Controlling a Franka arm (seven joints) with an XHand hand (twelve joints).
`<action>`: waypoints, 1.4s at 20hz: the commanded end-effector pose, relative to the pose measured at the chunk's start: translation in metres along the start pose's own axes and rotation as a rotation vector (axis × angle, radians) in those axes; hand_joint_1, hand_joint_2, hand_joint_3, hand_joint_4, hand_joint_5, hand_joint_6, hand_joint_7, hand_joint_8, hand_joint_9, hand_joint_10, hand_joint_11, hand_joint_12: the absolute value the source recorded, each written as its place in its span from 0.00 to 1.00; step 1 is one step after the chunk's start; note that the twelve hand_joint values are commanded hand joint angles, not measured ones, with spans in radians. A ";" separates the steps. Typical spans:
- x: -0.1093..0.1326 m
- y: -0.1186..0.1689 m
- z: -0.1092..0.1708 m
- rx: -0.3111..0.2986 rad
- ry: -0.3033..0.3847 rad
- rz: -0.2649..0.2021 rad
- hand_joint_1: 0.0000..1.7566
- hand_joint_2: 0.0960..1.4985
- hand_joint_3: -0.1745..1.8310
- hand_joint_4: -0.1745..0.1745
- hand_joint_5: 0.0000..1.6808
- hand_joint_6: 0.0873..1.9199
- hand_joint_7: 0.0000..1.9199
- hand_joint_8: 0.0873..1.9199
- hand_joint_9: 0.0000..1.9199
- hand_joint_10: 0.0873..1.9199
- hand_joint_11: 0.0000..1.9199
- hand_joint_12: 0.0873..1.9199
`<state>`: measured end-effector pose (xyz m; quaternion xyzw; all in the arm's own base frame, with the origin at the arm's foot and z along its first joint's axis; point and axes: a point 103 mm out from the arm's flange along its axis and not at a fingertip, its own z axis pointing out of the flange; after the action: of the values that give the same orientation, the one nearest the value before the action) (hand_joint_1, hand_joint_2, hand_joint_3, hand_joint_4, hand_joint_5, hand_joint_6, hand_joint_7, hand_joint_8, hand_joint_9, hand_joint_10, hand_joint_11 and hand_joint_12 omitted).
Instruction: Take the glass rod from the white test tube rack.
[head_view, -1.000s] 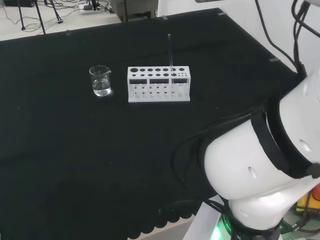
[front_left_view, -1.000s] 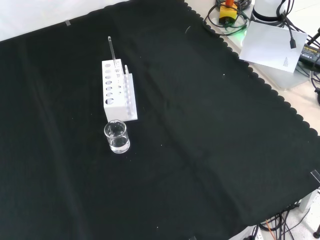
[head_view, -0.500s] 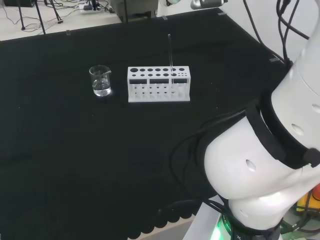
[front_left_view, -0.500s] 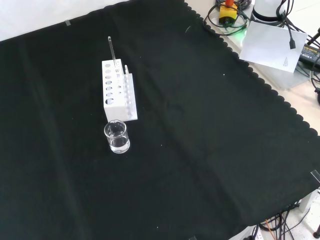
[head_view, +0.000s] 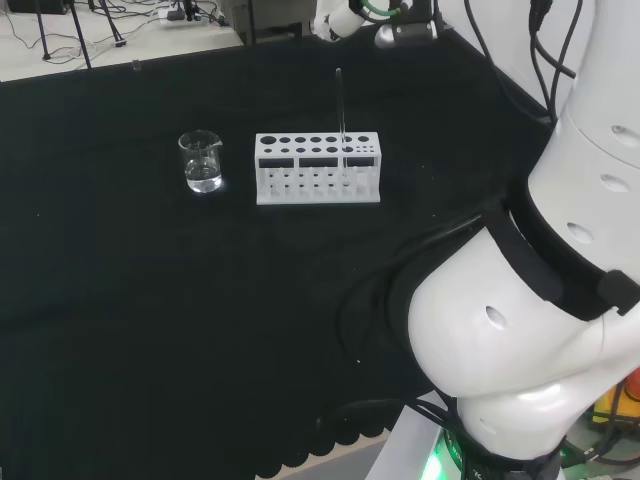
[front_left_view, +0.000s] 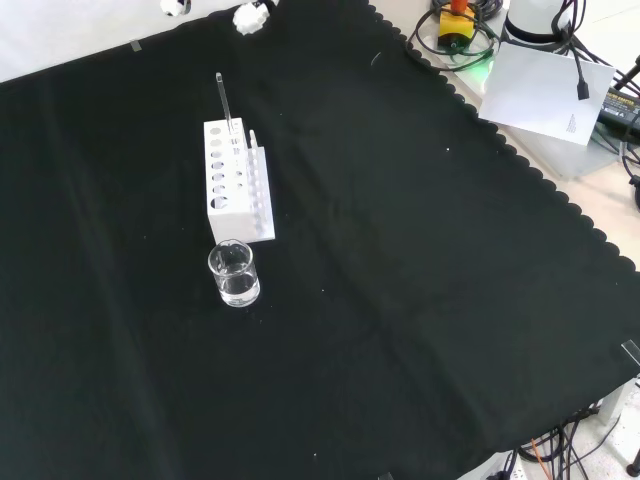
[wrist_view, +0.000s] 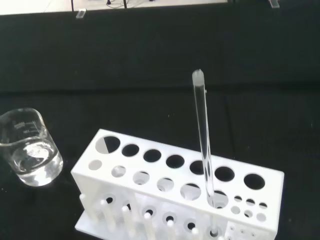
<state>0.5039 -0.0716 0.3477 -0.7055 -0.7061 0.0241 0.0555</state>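
A clear glass rod (head_view: 341, 110) stands upright in a hole near the right end of the white test tube rack (head_view: 318, 170) in the head view. In the front view the rod (front_left_view: 225, 100) rises from the far end of the rack (front_left_view: 235, 180). The wrist view has the rod (wrist_view: 204, 145) close, standing in the rack (wrist_view: 175, 180). Small white parts of the hand (front_left_view: 248, 15) show at the front view's top edge, beyond the rack and apart from the rod. In the head view the hand (head_view: 345, 18) is above and behind the rod's tip.
A small glass beaker (head_view: 202, 162) with a little clear liquid stands left of the rack in the head view and nearer than the rack (front_left_view: 233, 273) in the front view. The arm's white links (head_view: 520, 330) stand at the head view's right. Black cloth (front_left_view: 420, 300) spreads all round.
Parts of the hand have come into the top of the head and front views, near the rod. The arm's upper link has swung up. Rod, rack and beaker have not moved.
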 end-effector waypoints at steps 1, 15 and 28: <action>-0.006 0.011 0.021 0.019 0.003 0.007 0.39 0.53 0.39 0.13 0.18 0.00 0.17 0.43 0.24 0.41 0.11 0.71; -0.011 0.014 0.061 0.078 -0.022 0.020 0.38 0.56 0.37 0.04 0.24 0.43 0.21 0.42 0.29 0.41 0.11 0.71; -0.010 0.024 0.086 0.109 -0.045 0.000 0.41 0.56 0.37 0.00 0.27 0.48 0.35 0.43 0.47 0.43 0.13 0.70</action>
<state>0.5145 -0.0784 0.2633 -0.7040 -0.7010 0.0754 0.0858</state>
